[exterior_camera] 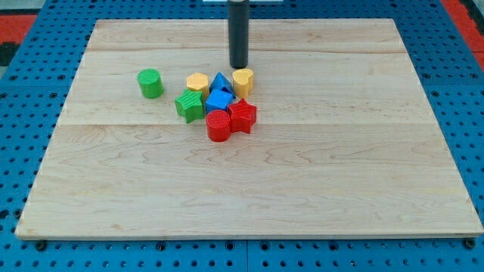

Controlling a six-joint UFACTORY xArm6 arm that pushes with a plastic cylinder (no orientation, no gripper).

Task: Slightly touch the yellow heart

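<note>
Our dark rod [239,34] stands straight up, coming down from the view's top. My tip [239,66] holds nothing. The yellow heart [243,81] sits just below it, maybe touching; we cannot tell.

I see my tip [239,66] on the wooden board [340,174], just above the yellow plastic heart [243,80]. A clustered group lies at the heart's lower left. The green plastic cylinder [150,83] stands apart, further left.

Pale matt wooden board [302,189] (grain visible), ribbed plastic-looking blocks [219,102].
</note>
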